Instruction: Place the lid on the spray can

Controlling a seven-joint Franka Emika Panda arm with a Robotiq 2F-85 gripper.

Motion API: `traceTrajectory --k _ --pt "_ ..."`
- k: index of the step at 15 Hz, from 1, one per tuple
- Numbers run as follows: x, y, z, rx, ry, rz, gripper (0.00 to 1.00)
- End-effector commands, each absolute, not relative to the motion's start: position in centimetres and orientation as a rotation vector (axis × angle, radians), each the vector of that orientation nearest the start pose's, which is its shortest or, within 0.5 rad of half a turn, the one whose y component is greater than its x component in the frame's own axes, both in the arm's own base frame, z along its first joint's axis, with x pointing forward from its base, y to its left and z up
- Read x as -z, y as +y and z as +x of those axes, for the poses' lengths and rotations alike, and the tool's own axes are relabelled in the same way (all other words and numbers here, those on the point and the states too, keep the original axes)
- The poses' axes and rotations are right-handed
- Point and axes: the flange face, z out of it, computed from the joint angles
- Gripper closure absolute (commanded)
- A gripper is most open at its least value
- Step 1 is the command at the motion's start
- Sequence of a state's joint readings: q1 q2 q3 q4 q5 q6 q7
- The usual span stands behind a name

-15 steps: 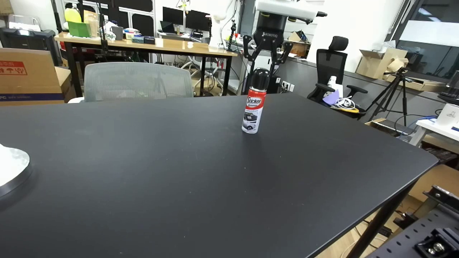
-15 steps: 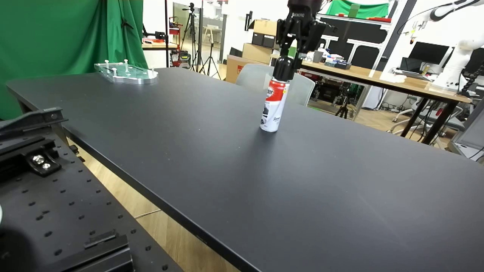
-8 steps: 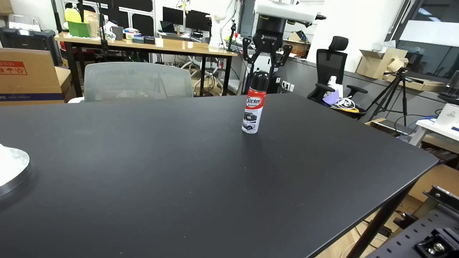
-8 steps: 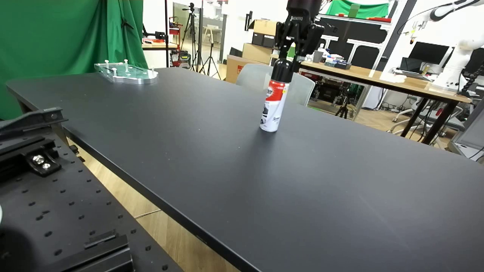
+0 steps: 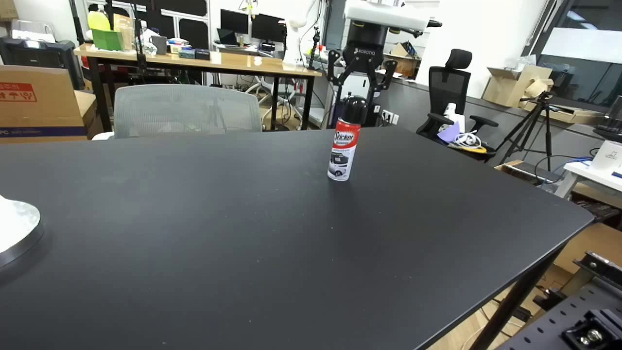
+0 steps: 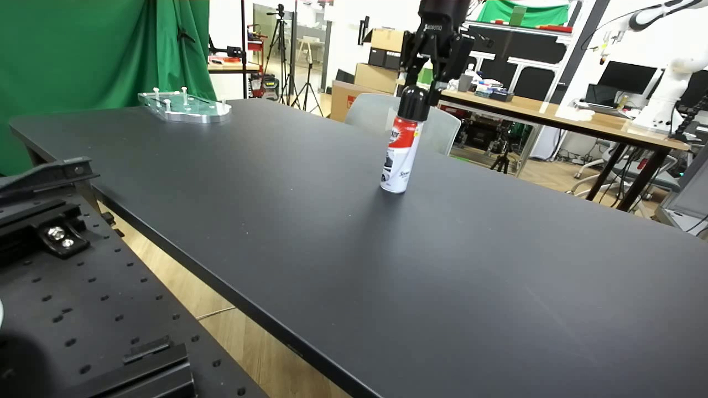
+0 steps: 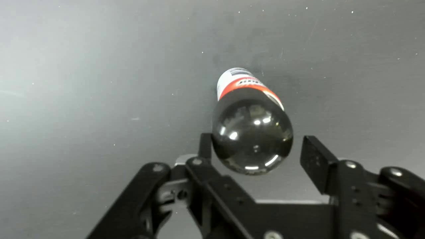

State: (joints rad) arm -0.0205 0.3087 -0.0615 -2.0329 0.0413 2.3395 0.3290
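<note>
The spray can (image 5: 343, 150), white with a red band, stands upright on the black table (image 5: 233, 243); it also shows in an exterior view (image 6: 401, 157) and, from above, in the wrist view (image 7: 232, 78). The glossy black lid (image 5: 354, 110) sits on top of the can, shown also in an exterior view (image 6: 414, 103); whether it is fully seated I cannot tell. My gripper (image 7: 257, 146) is open around the lid (image 7: 252, 132). The left finger in the wrist view is at or against the lid's side. A visible gap separates the right finger from it.
A clear plate with white posts (image 6: 188, 110) lies at the table's far end in an exterior view. A grey mesh chair (image 5: 187, 112) stands behind the table edge. A black perforated platform (image 6: 110, 309) borders the table's near side.
The lid and gripper have come down slightly onto the can. The fingers have since spread a little, letting go of the lid. The can has stayed in place.
</note>
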Motion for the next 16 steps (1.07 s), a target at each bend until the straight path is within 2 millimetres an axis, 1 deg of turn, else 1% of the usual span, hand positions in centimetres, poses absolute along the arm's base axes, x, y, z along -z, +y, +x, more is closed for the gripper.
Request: traceTrajectory --k 1,10,12,16 --pt "-29.8 -4.5 59.5 -0.022 0.681 -3.047 0.01" --pt "-30.8 -3.5 59.7 0.016 0.644 -3.07 0.0" --pt "-31.6 -3.0 59.7 0.059 0.637 -3.085 0.0" --pt "-34.6 -1.9 59.4 0.192 0.665 -3.118 0.0"
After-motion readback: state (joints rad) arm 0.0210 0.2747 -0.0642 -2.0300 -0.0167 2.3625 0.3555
